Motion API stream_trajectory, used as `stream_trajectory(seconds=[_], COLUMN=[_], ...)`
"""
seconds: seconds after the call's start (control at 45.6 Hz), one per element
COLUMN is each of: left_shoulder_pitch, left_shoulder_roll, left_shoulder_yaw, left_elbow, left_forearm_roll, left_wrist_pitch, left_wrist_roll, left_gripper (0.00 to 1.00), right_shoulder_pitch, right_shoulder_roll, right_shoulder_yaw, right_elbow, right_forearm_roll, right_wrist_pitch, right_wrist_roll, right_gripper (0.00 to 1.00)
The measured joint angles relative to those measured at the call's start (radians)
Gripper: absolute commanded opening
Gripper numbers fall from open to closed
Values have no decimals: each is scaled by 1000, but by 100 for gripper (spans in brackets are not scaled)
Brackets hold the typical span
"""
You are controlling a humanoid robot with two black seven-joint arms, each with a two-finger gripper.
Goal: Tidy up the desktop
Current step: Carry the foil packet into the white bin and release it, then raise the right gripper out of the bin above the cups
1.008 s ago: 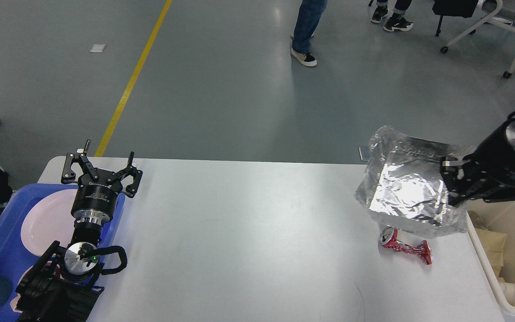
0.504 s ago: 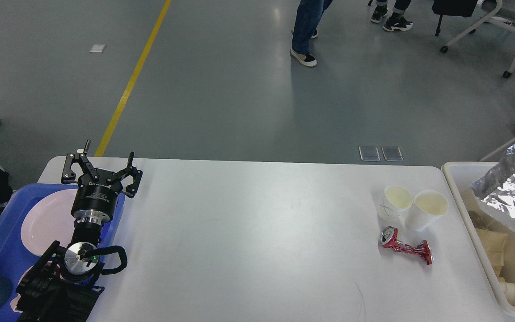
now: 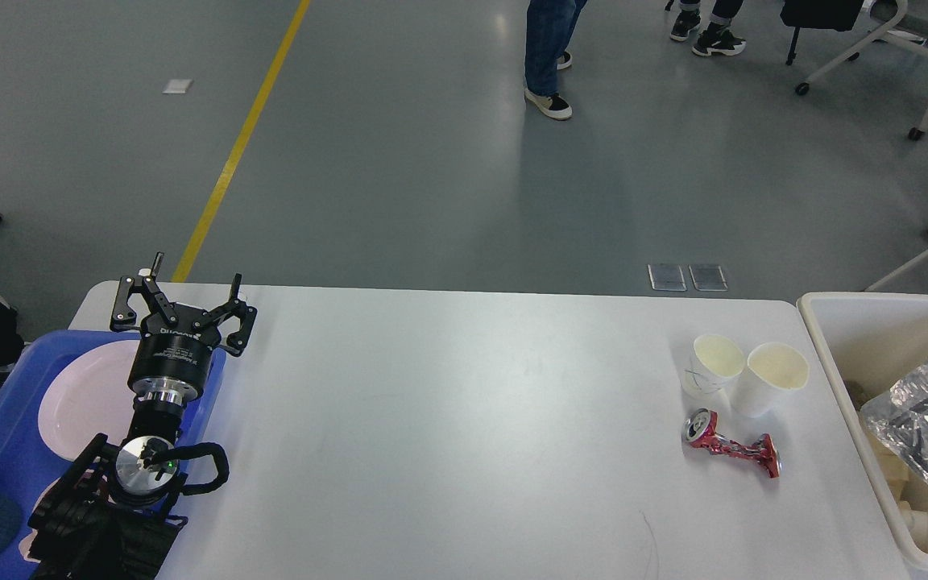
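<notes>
Our left gripper [image 3: 182, 306] hangs spread and empty over the desktop's [image 3: 448, 403] far-left corner, our right one just showing at the right edge, while the crushed can [image 3: 730, 443] lies lengthwise left-to-right near the bin [image 3: 843, 354], likelier the right arm's reach.

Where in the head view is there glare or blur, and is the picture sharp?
Head view: sharp overall; soft ceiling-light glare on the grey floor; bright glints on the crinkled foil bag in the bin; the desktop is evenly lit, with faint shadows beside the paper cups.
</notes>
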Motion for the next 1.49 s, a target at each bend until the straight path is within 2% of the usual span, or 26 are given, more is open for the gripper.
stream_trajectory(seconds=[0.175, 0.767, 0.789, 0.898, 0.942, 1.49], left_shoulder_pitch=[0, -1, -1, -1, -2, 0], left_shoulder_roll=[0, 0, 0, 0, 0, 0], left_shoulder_yaw=[0, 0, 0, 0, 0, 0], left_elbow=[1, 0, 0, 0, 0, 0], left_forearm_roll=[0, 0, 0, 0, 0, 0], left_wrist_pitch=[0, 0, 0, 0, 0, 0], left_wrist_roll=[0, 0, 0, 0, 0, 0], left_gripper=[96, 96, 96, 96, 96, 96], right_shoulder_pitch=[-39, -70, -70, -71, -71, -67], right_shoulder_roll=[41, 90, 90, 87, 83, 70], right_shoulder_yaw=[15, 26, 26, 26, 23, 11], right_elbow=[-26, -24, -24, -23, -24, -21], right_forearm_roll=[0, 12, 13, 14, 14, 13], right_wrist_pitch=[-75, -95, -95, -99, -102, -103], right_wrist_roll=[-2, -4, -4, -4, -3, 3], right_gripper=[0, 0, 11, 88, 99, 100])
